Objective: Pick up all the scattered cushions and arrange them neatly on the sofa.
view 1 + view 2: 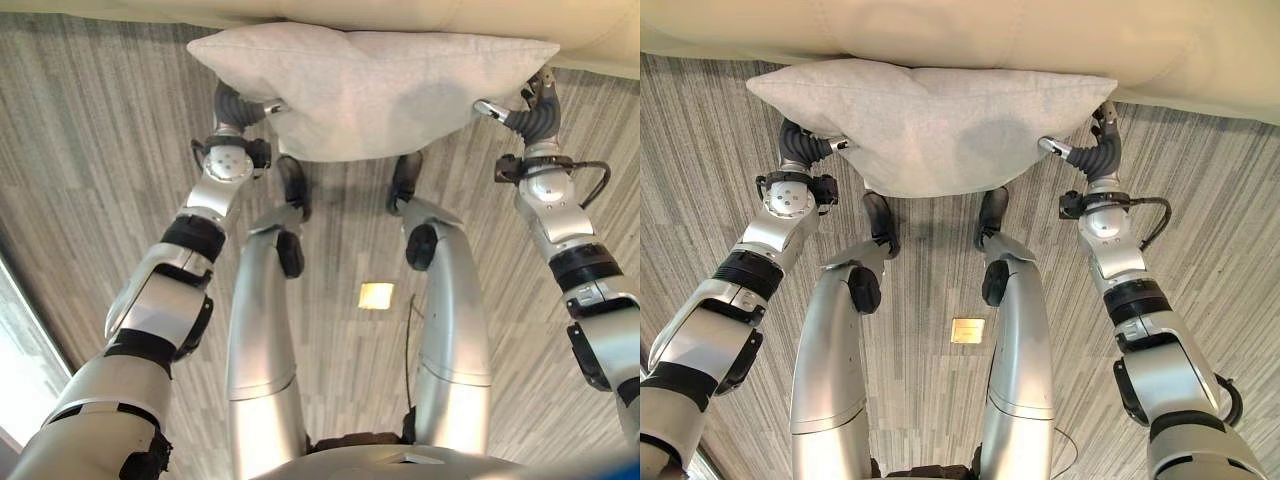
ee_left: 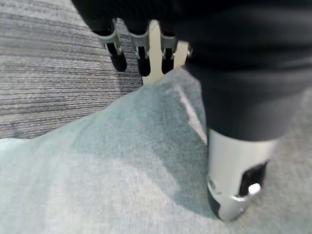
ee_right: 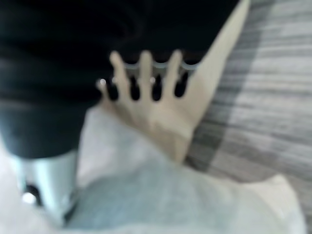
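Sofa [image 1: 1040, 40] edge runs across the far side, cream. Floor [image 1: 90, 150] is grey striped carpet. One pale grey cushion [image 1: 930, 120] is between both open hands, its far edge at the sofa front. Left hand [image 2: 229, 161] is open around the cushion's left end, thumb on top and fingers [image 2: 117, 48] at its edge. Right hand [image 3: 48, 180] is open around the right end the same way.

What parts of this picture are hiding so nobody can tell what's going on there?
- Left robot hand: its fingers go under the pale grey fabric cushion in the left eye view.
- Right robot hand: fingertips covered by the cushion in the right eye view; the right wrist view is blurred.
- Cream sofa: cut off by the top edge.
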You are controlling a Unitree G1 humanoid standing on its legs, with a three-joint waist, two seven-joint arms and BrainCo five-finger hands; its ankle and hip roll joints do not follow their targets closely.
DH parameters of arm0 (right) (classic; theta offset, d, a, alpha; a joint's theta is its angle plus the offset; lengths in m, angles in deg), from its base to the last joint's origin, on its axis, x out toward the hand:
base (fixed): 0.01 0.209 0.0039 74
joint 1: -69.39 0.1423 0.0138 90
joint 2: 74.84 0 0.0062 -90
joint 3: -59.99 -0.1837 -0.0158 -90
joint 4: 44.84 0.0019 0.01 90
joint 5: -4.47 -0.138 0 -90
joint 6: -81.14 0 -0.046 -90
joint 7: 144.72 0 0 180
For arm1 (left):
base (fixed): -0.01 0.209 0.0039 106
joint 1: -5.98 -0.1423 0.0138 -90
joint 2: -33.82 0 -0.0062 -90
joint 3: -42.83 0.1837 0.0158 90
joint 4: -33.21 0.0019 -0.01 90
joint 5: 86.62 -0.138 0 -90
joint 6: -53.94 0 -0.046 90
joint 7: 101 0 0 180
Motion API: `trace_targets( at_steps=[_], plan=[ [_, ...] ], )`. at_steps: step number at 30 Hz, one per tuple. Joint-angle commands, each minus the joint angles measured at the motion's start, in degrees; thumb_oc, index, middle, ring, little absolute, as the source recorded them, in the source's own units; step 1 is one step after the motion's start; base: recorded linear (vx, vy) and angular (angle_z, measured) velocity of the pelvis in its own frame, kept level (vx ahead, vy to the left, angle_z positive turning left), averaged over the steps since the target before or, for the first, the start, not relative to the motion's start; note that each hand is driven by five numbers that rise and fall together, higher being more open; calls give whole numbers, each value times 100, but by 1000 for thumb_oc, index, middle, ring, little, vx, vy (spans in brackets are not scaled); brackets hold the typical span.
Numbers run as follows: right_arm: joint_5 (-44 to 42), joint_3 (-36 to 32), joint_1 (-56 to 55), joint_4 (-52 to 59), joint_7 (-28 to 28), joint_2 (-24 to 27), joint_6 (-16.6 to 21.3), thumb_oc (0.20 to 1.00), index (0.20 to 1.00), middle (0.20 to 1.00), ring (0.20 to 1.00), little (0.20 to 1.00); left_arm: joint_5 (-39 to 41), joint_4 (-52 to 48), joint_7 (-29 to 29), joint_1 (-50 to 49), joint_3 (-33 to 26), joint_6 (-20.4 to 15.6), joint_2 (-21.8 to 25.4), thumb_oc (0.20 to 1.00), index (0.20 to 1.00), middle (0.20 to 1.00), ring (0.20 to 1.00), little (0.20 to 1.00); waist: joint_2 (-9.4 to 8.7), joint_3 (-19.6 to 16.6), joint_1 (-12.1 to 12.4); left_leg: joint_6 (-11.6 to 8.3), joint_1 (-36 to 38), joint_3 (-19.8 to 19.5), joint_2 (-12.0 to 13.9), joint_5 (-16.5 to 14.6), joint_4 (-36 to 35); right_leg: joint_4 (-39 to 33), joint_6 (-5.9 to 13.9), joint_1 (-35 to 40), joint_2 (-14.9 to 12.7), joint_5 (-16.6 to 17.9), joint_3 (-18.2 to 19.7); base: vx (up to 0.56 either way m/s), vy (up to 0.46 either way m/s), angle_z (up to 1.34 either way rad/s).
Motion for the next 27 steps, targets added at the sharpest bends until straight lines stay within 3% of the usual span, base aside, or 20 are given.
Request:
trace_targets(
  at_steps=[1, 10, 16, 17, 18, 19, 20, 27],
  plan=[
    [225, 419, -473, -40, 149, -269, 141, 1000, 1000, 1000, 1000, 1000, 39, -229, -9, -256, -70, -528, -464, 1000, 1000, 1000, 1000, 1000, 315, -947, -99, -105, -286, -862, -335, -121, -289, -498, 374, 55, 166, 329, -77, 1, -13, 4],
    [335, 997, 350, -559, 206, -519, 38, 1000, 1000, 1000, 1000, 1000, 122, -347, -101, 55, 136, -632, -629, 1000, 1000, 1000, 1000, 1000, 378, -825, 12, -113, -291, -885, -344, -65, -301, -451, 401, 33, 139, 347, -61, 2, 0, 3],
    [-102, 1202, 598, -521, 125, -921, 159, 1000, 1000, 1000, 1000, 1000, 391, -471, -168, 255, 209, -745, -853, 1000, 1000, 1000, 1000, 1000, 422, -801, 65, -111, -292, -881, -349, -67, -250, -425, 404, 31, 173, 336, -89, 0, 0, 0],
    [-218, 1204, 613, -504, 105, -1020, 197, 893, 893, 893, 893, 893, 442, -477, -160, 269, 207, -738, -881, 1000, 1000, 1000, 1000, 1000, 427, -804, 66, -111, -292, -886, -351, -70, -235, -413, 405, 31, 184, 336, -88, 0, 0, 0],
    [-302, 1211, 631, -478, 81, -1084, 226, 529, 529, 529, 529, 529, 482, -494, -152, 282, 204, -750, -896, 915, 915, 915, 915, 915, 437, -805, 67, -112, -291, -888, -350, -70, -217, -414, 406, 31, 195, 341, -88, 0, 0, 0],
    [-405, 1254, 678, -424, 38, -1178, 276, 200, 200, 200, 200, 200, 546, -547, -128, 298, 200, -791, -903, 514, 514, 514, 514, 514, 450, -814, 75, -114, -291, -891, -340, -74, -188, -401, 402, 31, 202, 341, -93, 0, 0, 0],
    [-407, 1256, 680, -427, 37, -1180, 278, 200, 200, 200, 200, 200, 547, -549, -128, 297, 198, -792, -900, 200, 200, 200, 200, 200, 449, -814, 74, -115, -291, -891, -338, -76, -186, -400, 401, 31, 204, 340, -93, 0, 0, 0],
    [-263, 1307, 849, 67, 101, -1208, 384, 200, 200, 200, 200, 200, 761, -865, -193, 156, -48, -1005, -832, 200, 200, 200, 200, 200, 474, -982, 109, -144, -291, -880, -318, -85, -150, -368, 401, 31, 221, 335, -143, 3, -1, -1]
  ],
)
